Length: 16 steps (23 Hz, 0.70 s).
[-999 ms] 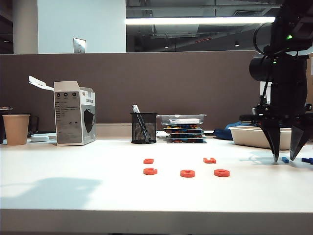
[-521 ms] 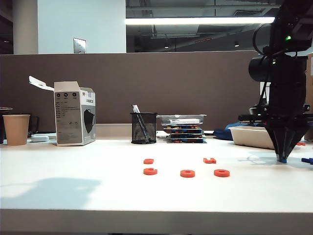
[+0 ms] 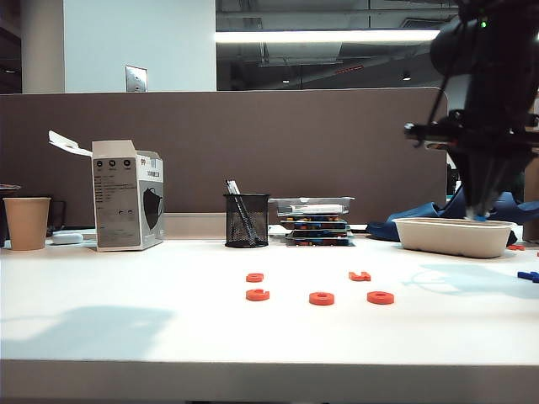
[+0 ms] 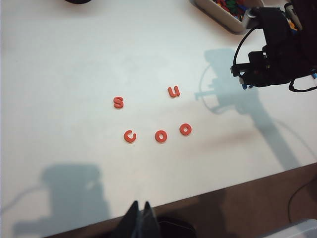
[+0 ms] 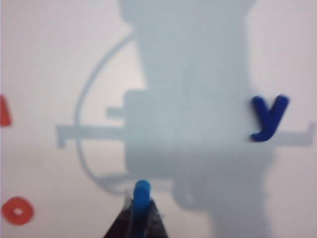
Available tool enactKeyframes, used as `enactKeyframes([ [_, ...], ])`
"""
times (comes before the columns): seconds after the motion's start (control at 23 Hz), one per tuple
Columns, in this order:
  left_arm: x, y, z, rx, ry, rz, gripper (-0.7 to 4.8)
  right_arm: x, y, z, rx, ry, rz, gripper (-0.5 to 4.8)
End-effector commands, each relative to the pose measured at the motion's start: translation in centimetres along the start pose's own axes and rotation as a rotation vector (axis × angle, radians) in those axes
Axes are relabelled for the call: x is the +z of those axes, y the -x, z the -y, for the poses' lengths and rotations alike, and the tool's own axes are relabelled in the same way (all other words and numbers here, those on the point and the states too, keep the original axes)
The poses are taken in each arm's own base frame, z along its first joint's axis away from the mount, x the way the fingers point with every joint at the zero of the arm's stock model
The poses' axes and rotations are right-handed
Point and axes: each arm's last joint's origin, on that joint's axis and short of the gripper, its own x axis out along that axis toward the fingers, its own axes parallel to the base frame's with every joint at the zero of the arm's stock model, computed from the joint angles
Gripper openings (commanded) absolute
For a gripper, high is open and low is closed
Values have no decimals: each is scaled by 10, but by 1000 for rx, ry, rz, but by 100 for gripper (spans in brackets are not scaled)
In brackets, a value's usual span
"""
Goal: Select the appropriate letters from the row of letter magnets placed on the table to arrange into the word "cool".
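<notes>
On the white table, a front row reads orange-red C, ring, ring. The same C and two rings show in the left wrist view. Behind them lie an S and a U. My right gripper is shut on the light-blue bar, whose end sticks out past the fingertips. In the exterior view the right gripper hangs well above the table at the right. My left gripper is shut and empty, over the table's front edge.
A dark blue y lies on the table under the right gripper, and a blue piece shows at the far right. A white tray stands behind it. A mesh pen cup, a stack of boxes, a carton and a paper cup line the back.
My right gripper closed on the light-blue bar on the table, then rose with it to above the white tray's height. The orange letters and the left gripper stayed put.
</notes>
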Motion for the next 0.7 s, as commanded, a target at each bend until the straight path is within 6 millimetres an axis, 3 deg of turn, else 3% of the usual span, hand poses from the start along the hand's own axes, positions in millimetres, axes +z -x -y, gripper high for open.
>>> enactKeyframes([
  [0.04, 1, 2, 0, -5, 5, 13, -3, -15, -3, -17, 26, 12, -29, -2],
  [0.3, 1, 2, 0, -6, 4, 10, -3, -49, -46, -43, 49, 44, -67, -2],
  [0.7, 1, 2, -1, -5, 3, 9, -3, -56, -62, -40, 30, 35, -63, -2],
])
